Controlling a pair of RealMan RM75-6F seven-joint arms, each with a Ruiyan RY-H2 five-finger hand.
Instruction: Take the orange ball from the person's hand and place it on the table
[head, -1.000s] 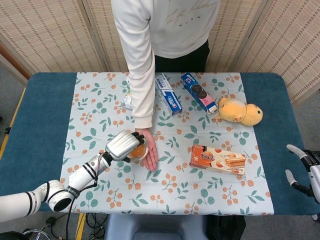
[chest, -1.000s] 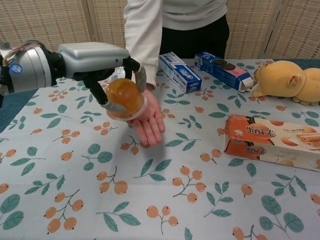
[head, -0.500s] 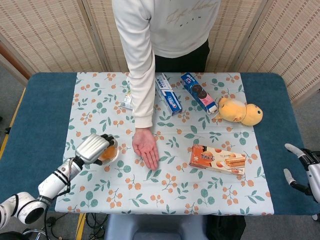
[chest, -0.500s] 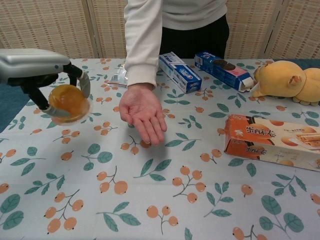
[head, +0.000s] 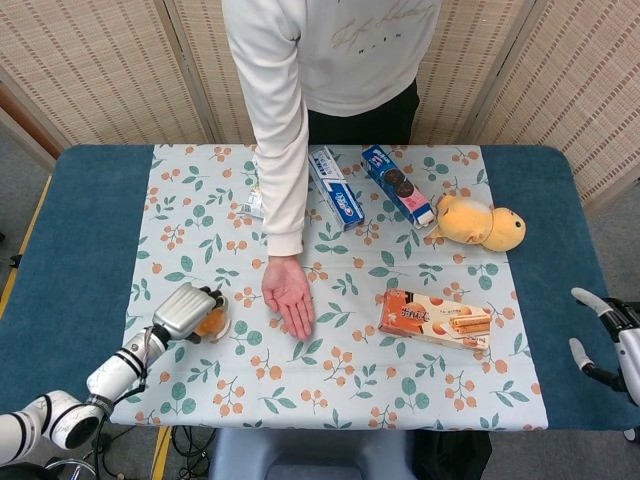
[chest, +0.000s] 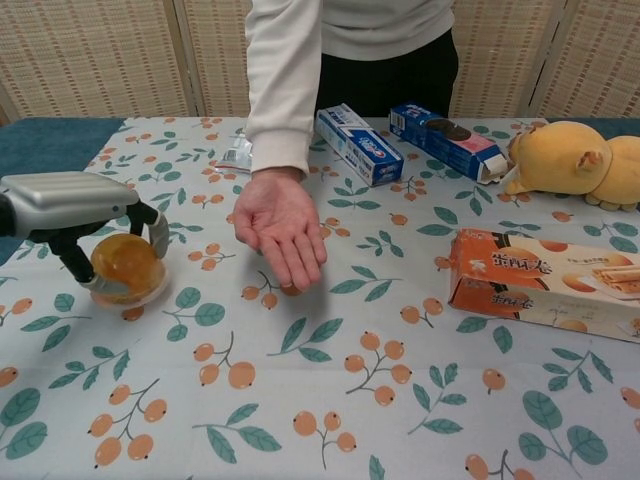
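Observation:
My left hand (chest: 75, 205) (head: 186, 309) grips the orange ball (chest: 125, 266) (head: 211, 322) from above, its fingers curled round the ball. The ball sits low, at or just above the flowered tablecloth (chest: 330, 400), to the left of the person's hand (chest: 279, 222) (head: 289, 294). That palm lies open and upturned with nothing on it. My right hand (head: 603, 336) is far off at the right table edge, fingers apart and holding nothing; the chest view does not show it.
A biscuit box (chest: 545, 283) lies at the right. A yellow plush toy (chest: 570, 160), a cookie pack (chest: 448, 139) and a toothpaste box (chest: 358, 143) sit at the back. A small packet (chest: 236, 155) lies behind the person's arm (chest: 284, 80).
My left hand lifted the ball off the person's palm, carried it leftward and lowered it toward the cloth. The person's palm stays out, now bare. My right hand has barely moved.

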